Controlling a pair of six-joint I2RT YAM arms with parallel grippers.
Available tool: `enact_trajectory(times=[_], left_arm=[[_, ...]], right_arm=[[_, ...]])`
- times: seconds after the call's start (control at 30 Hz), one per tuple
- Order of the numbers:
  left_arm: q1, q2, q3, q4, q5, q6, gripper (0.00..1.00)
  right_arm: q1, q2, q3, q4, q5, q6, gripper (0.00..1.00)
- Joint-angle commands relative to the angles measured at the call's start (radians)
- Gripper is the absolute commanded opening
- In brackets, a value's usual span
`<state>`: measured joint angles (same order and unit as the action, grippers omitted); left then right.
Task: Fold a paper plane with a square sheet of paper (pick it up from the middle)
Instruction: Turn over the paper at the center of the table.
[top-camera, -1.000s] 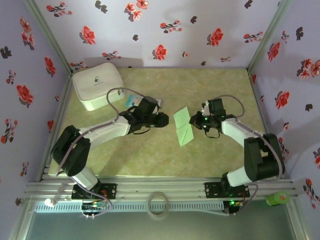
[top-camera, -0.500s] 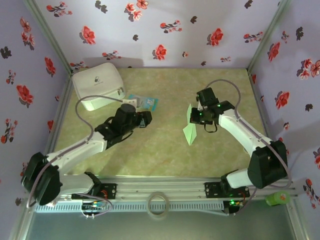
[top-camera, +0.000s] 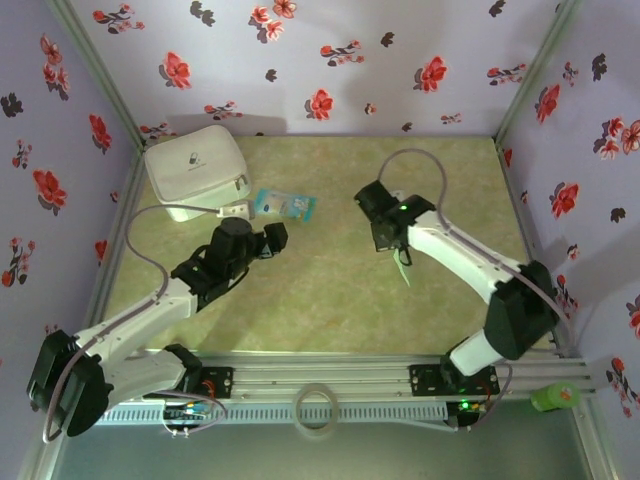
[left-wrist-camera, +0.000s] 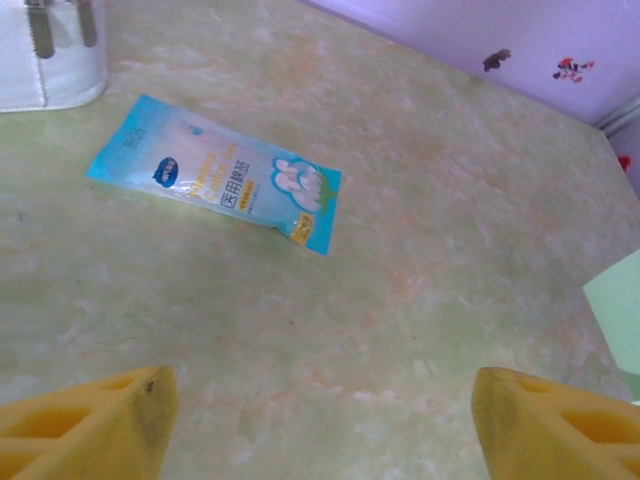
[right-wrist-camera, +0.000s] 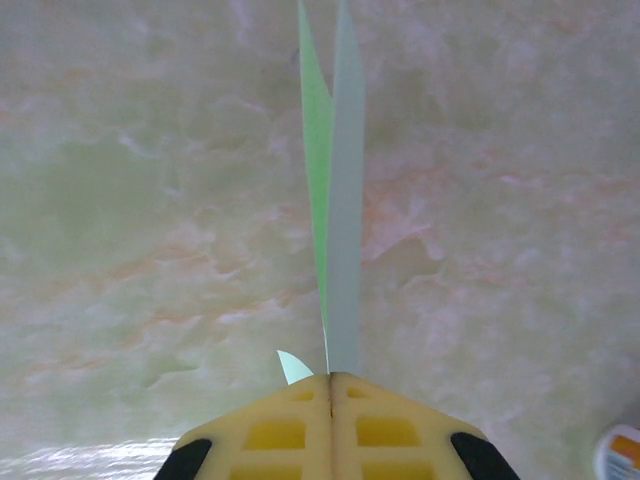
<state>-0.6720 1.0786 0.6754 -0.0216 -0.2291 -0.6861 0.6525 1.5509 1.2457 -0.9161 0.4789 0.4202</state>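
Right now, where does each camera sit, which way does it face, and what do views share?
Top external: above and behind the arms, looking down on the table; both arms, left gripper, right gripper.
Left wrist: on the left arm, facing across the table toward packet and white pouch; its open fingers.
Right wrist: on the right arm, facing down; its fingers shut on the folded green paper.
Shared: top and left wrist show packet, white pouch.

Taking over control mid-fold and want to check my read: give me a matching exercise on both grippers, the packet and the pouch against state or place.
Things:
1 left gripper
2 right gripper
3 blue-and-white packet
4 white pouch

States or places:
A back left corner
B shut on the folded green paper
C open, holding nothing
D lying flat beside the pouch

Pairs: 1-C, 2-B, 3-D, 4-A
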Motion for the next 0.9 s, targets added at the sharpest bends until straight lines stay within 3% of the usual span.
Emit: enact_trajectory(times=[0.0,0.13,0.33,0.53,0.7,0.77,0.87], left_arm=[[0.025,-0.042,-0.017,0.020,-0.032,-0.014,0.82],[0.049,-0.072,-0.035,0.018,-0.033,-0.028,0.87],[0.066,-0.145,-0.076,0.020,-0.045,-0.055,0.90],[0.071,-0.201,-0.116,0.028,-0.052,-0.072,0.92],[0.072,-0.184,-0.096,0.019,0.008,-0.053,0.90],[0.072,-0.158,-0.078,0.021,0.057,-0.039,0.88],[0.074,-0.087,-0.023,-0.002,0.158,-0.010,0.82]], right_arm=[[0.052,0.099,0.049,-0.091,0.188,0.055,0.00],[0.111,0.227,0.096,-0.089,0.186,0.092,0.00],[0.201,0.430,0.257,-0.109,0.074,0.128,0.01],[0.228,0.511,0.340,-0.016,-0.135,0.141,0.06],[0.213,0.506,0.333,0.090,-0.344,0.147,0.12],[0.187,0.448,0.261,0.194,-0.473,0.162,0.21],[0.112,0.291,0.063,0.451,-0.659,0.244,0.42]])
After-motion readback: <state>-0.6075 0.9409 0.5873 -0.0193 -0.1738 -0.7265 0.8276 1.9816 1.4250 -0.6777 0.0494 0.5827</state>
